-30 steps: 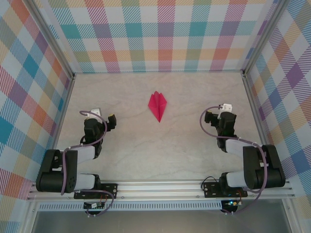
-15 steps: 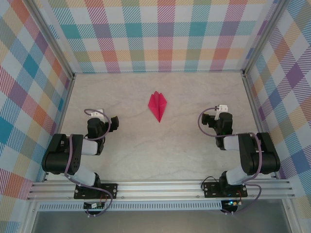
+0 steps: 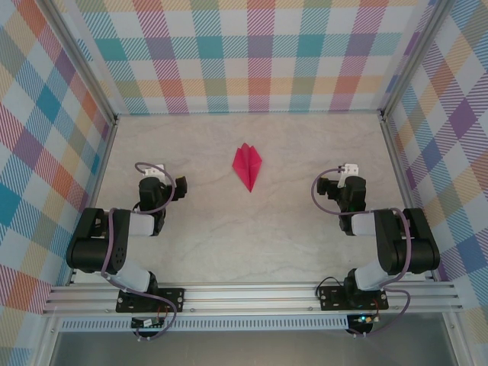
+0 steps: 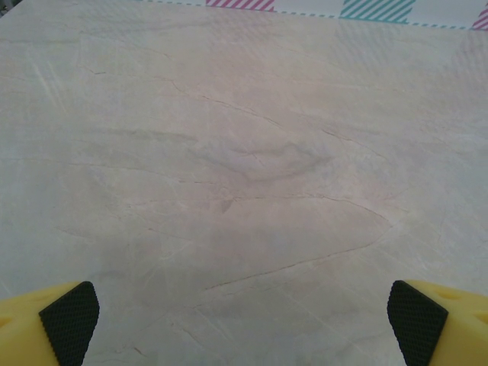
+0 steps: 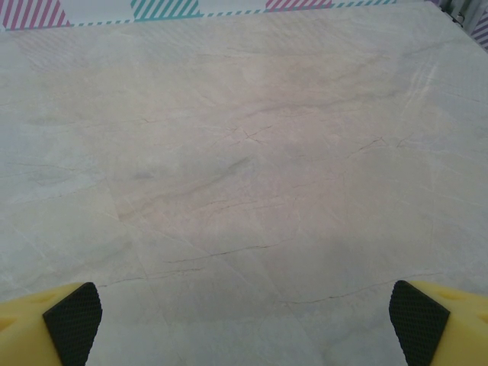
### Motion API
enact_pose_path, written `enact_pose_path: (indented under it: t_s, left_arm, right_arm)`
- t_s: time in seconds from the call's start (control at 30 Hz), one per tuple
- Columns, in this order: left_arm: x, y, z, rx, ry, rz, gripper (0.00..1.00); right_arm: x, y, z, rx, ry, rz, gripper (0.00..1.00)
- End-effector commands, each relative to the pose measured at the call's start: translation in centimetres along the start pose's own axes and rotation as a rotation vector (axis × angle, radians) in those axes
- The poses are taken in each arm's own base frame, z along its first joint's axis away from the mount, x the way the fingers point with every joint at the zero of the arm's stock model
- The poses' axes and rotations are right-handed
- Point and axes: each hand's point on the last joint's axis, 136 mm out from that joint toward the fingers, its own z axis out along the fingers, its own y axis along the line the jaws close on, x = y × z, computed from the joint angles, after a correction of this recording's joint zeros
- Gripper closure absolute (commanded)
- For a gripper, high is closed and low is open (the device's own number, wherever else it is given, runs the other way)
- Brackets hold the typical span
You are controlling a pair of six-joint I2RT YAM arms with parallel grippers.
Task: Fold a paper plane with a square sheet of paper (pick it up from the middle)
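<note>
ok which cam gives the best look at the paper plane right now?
Top external. The paper plane lies whole on the table, about mid-width, nose pointing toward the near edge. The wrist cameras face the marbled surface past the open left gripper and right gripper.

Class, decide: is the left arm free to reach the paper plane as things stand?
Probably yes: the paper plane lies alone mid-table, with bare tabletop between it and the open left gripper.
</note>
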Motion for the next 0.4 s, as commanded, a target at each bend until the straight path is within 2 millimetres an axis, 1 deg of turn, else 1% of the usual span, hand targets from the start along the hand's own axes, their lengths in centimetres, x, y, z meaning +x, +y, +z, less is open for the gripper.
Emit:
enact_pose_path:
  t_s: [0.0,0.37]
  left_arm:
    - [-0.18,-0.85,0.34,0.032,0.007,0.026,0.0]
    - [-0.17,-0.84,0.38,0.033,0.009,0.024,0.0]
  right_arm:
    - [-1.66,0.27,0.25,-0.018,-0.05,0.001,0.0]
    - [-1.67,0.23,0.24,-0.018,-0.05,0.002,0.0]
